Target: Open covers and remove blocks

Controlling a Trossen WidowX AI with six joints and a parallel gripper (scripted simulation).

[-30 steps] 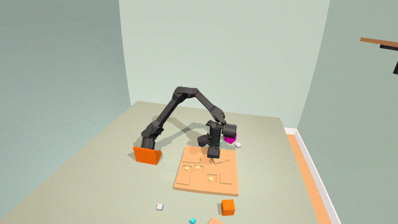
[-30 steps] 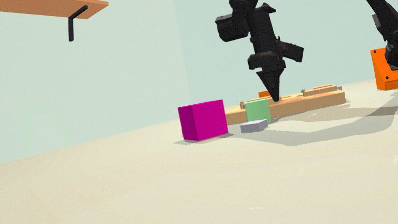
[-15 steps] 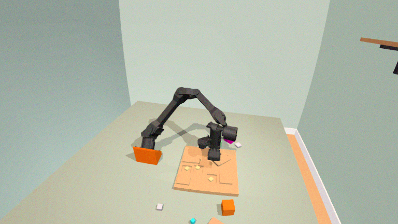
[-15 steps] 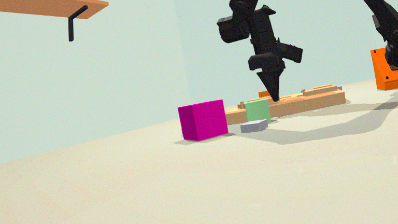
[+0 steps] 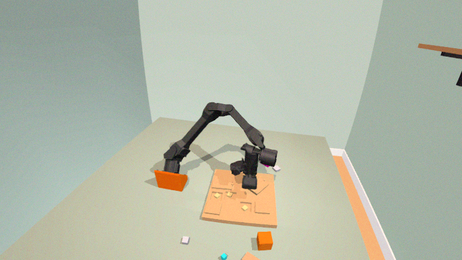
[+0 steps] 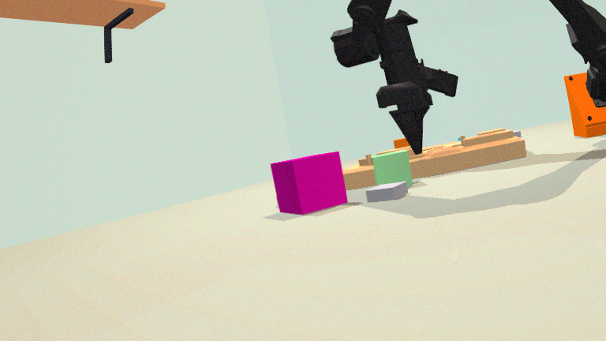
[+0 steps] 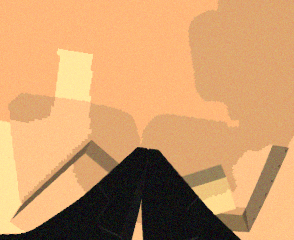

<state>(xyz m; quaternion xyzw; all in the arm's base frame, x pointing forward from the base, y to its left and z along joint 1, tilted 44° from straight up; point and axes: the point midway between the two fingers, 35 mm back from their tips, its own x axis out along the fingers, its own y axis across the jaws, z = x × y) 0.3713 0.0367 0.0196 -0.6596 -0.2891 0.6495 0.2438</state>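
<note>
The tan puzzle board point(image 5: 265, 216) point(image 6: 473, 151) point(image 7: 137, 60) lies flat on the table. My gripper point(image 5: 248, 186) point(image 6: 415, 149) point(image 7: 146, 158) is shut and empty. Its tips point down and touch the board's far half. One cover point(image 5: 263, 187) just right of the fingers is turned at an angle. In the wrist view a raised cover slab point(image 7: 42, 160) lies left of the tips and another cover's edge point(image 7: 267, 180) lies to the right. Small pale yellow knobs point(image 5: 216, 195) point(image 5: 244, 207) stand on the near covers. I cannot see into the wells.
A magenta cube point(image 6: 310, 181) point(image 5: 266, 165), a green block point(image 6: 391, 167) and a flat grey block point(image 6: 386, 191) point(image 5: 276, 168) lie off the board's far edge. An orange cube point(image 5: 264, 240), a white cube point(image 5: 184, 239) and a cyan cube point(image 5: 223, 256) lie in front. The orange arm base point(image 5: 170, 179) stands to the left.
</note>
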